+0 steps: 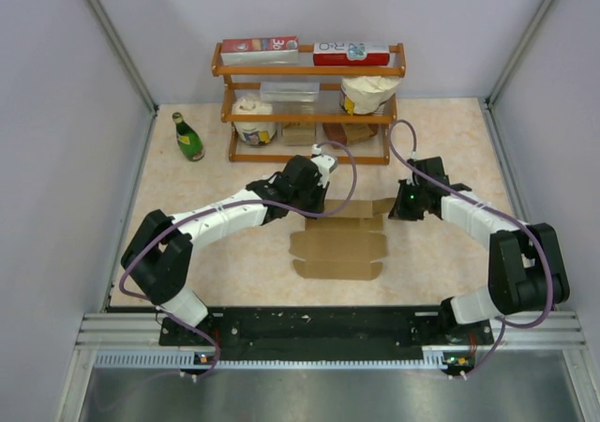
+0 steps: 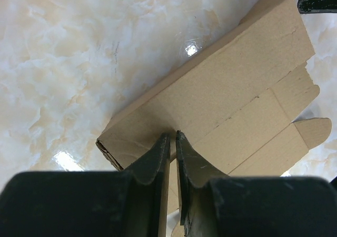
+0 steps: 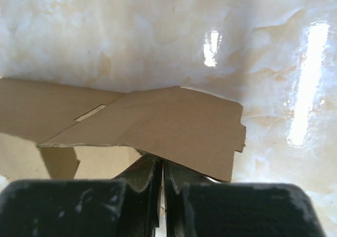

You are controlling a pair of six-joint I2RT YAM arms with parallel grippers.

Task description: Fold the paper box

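Note:
The paper box (image 1: 339,248) is a plain brown die-cut sheet, lying mostly flat mid-table between the two arms. My left gripper (image 1: 314,202) is at its far left corner. In the left wrist view the fingers (image 2: 173,134) are pinched on a thin edge of the cardboard (image 2: 237,89), with a folded panel raised off the table. My right gripper (image 1: 401,206) is at the far right flap. In the right wrist view its shut fingers (image 3: 160,158) are tucked under the edge of a lifted flap (image 3: 174,121), which hides the tips.
A wooden rack (image 1: 309,113) at the back holds red-and-white cartons (image 1: 260,49), white tubs (image 1: 253,120) and a bag. A green bottle (image 1: 187,136) stands to its left. Grey walls close in both sides of the marbled tabletop (image 1: 234,263).

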